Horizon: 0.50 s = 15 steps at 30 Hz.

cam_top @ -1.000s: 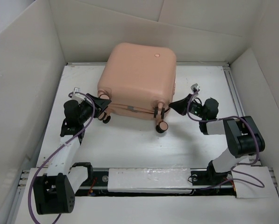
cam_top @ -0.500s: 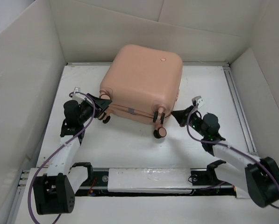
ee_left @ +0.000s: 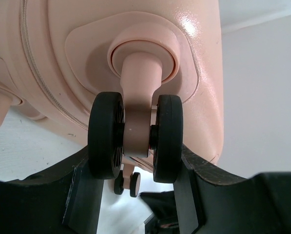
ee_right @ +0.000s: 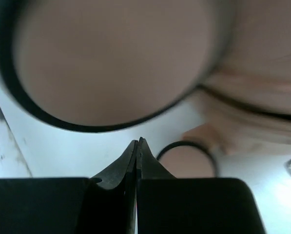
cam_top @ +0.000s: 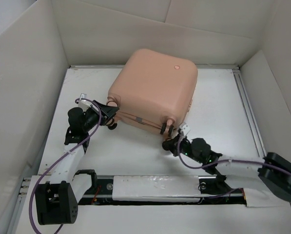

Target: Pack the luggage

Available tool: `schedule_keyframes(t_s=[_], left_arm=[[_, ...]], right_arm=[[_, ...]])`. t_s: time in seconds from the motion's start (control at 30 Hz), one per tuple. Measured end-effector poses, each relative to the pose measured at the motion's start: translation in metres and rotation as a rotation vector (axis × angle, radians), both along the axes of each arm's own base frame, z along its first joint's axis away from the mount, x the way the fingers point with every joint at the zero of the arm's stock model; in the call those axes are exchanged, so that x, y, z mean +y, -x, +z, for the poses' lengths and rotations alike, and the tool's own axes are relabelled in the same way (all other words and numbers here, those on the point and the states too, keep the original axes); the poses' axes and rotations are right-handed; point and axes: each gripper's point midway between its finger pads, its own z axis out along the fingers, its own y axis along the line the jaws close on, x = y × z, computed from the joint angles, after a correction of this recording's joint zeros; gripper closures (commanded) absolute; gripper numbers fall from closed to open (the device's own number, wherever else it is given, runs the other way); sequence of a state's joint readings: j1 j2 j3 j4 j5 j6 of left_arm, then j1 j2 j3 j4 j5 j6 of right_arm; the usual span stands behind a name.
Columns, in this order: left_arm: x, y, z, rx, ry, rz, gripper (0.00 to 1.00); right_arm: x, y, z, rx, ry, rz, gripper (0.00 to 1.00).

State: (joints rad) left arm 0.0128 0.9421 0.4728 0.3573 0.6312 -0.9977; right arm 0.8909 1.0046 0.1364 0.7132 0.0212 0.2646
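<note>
One luggage (cam_top: 155,87) lies closed on the white surface (cam_top: 135,156), toward the back. My left fingers (ee_left: 84,192) clamp its near-left caster (ee_left: 135,131) across both black wheels. My right fingers (ee_right: 118,173) are pressed together on nothing, just beside the near-right caster (ee_right: 111,63).

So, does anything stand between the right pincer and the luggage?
Nothing visible does. The right pincer, shut, points at the near-right wheel of the luggage, with only bare table around it. Whether they touch is too blurred to tell. The left pincer is clamped on the near-left wheel.
</note>
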Motion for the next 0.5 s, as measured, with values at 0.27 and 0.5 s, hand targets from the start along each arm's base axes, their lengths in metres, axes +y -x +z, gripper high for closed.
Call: schedule_keyframes(t_s=[0.27,0.5], left_arm=[[0.0,0.0,0.0,-0.003,0.004,0.003,1.0],[-0.003,0.004,0.0,-0.007,0.008,-0.015,1.0]], right_arm=[[0.072,0.041,-0.044,0.047,0.122,0.153,1.0],[0.063,0.042,-0.022,0.014,0.039,0.013,0.94]])
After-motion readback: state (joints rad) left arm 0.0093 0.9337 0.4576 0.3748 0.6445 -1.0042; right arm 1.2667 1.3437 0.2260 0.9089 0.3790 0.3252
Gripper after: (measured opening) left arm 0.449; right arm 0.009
